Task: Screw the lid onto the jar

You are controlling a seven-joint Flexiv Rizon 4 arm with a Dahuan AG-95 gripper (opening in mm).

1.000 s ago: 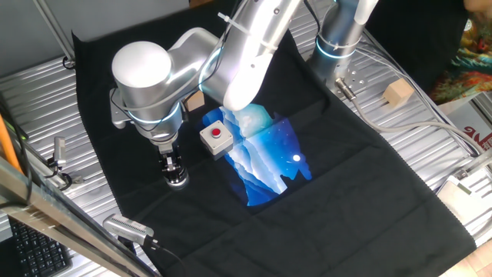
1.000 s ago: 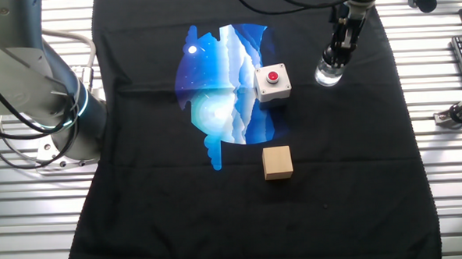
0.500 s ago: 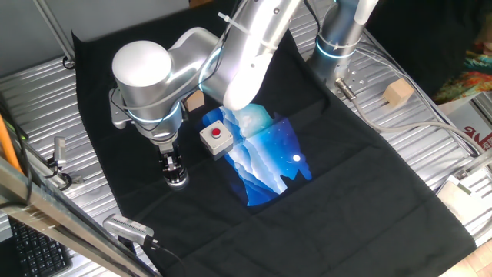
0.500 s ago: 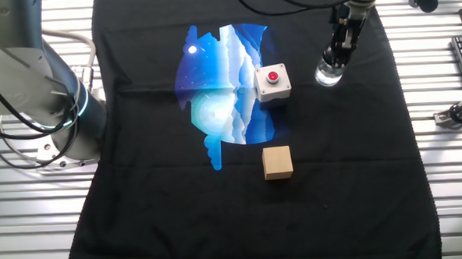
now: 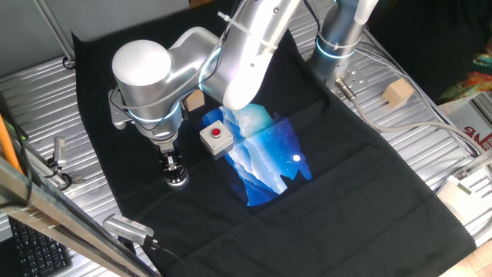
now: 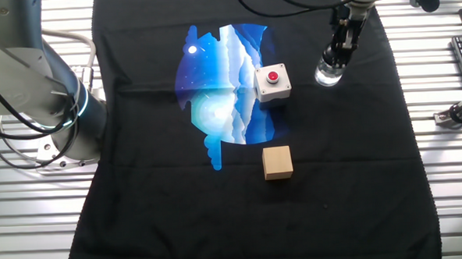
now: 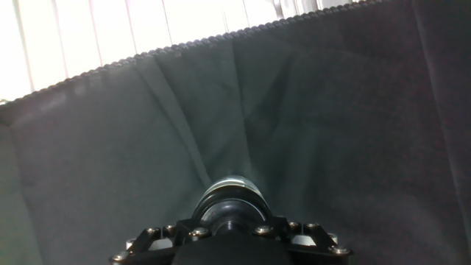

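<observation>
Showing one jar [image 6: 329,74], one lid [image 7: 232,197] atop it, one red-button box [image 6: 273,82], one wooden cube [image 6: 278,162]; gripper [image 6: 341,53] closed narrow on lid, pointing down.

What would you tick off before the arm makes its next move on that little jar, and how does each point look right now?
1. Jar standing upright on the black cloth: ok.
2. Gripper right over the jar top: ok in both fixed views.
3. Lid under the fingers, sitting on the jar: looks so in the hand view, but whether it is level or threaded: cannot tell.
4. Fingers closed on the lid: cannot tell, the hand hides them.
5. Red-button box apart from the jar: ok, there is a gap.
6. Wooden cube out of the way: ok, well off.
</observation>
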